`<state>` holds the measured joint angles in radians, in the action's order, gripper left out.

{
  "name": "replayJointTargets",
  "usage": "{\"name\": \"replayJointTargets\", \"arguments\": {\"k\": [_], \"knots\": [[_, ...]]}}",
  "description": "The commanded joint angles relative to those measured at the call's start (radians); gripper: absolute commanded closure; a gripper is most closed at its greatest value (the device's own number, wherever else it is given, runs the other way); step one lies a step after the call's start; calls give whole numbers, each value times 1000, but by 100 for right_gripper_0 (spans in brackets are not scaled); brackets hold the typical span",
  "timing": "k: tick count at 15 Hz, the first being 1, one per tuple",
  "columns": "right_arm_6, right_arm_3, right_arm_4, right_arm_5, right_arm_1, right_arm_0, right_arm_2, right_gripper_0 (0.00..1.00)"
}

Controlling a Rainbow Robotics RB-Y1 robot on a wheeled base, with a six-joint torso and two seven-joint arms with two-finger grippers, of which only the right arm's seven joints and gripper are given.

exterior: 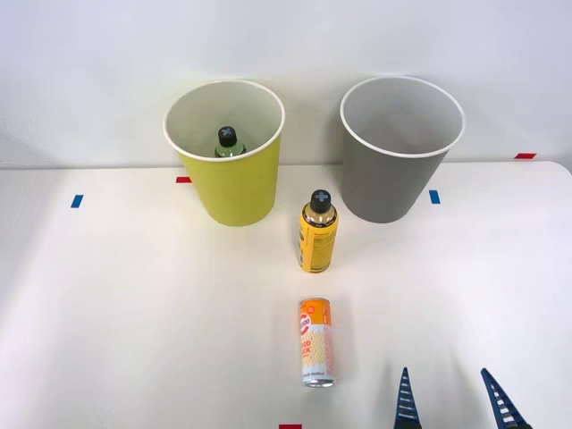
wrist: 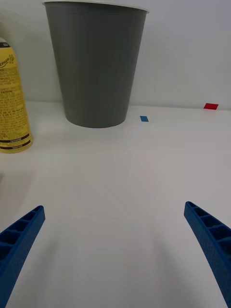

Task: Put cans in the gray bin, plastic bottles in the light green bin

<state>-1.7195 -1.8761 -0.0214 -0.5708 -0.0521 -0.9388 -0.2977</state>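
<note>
Nearest us, our right gripper point(exterior: 454, 399): blue ribbed fingers point(wrist: 19, 240) spread, released, holding nothing. Then, left to right:

- yellow-green plastic bin point(exterior: 234, 183), green black-capped bottle point(exterior: 229, 141) already inside;
- orange-and-white can point(exterior: 315, 342) lying flat;
- yellow-labelled bottle point(exterior: 318, 231) upright;
- gray bin point(exterior: 393, 179).

**Camera placement, two views**

Front view: mounted high, looking forward and down across the white table point(exterior: 107, 304) to the back wall; wide, taking in both bins.

Right wrist view: low, close to the tabletop, facing level toward the wall, its own blue fingers point(wrist: 19, 240) spread wide at the corners.

Shared ground: gray bin point(exterior: 400, 147) point(wrist: 94, 62), yellow-labelled bottle point(exterior: 318, 234) point(wrist: 13, 101), blue tape mark point(exterior: 434, 197) point(wrist: 144, 118).
</note>
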Motion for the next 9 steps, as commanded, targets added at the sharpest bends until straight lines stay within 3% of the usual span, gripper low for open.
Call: {"name": "replayJointTargets", "arguments": {"k": [1,9], "knots": [[0,0,0,0,0,0,0,0],[0,0,0,0,0,0,0,0]]}}
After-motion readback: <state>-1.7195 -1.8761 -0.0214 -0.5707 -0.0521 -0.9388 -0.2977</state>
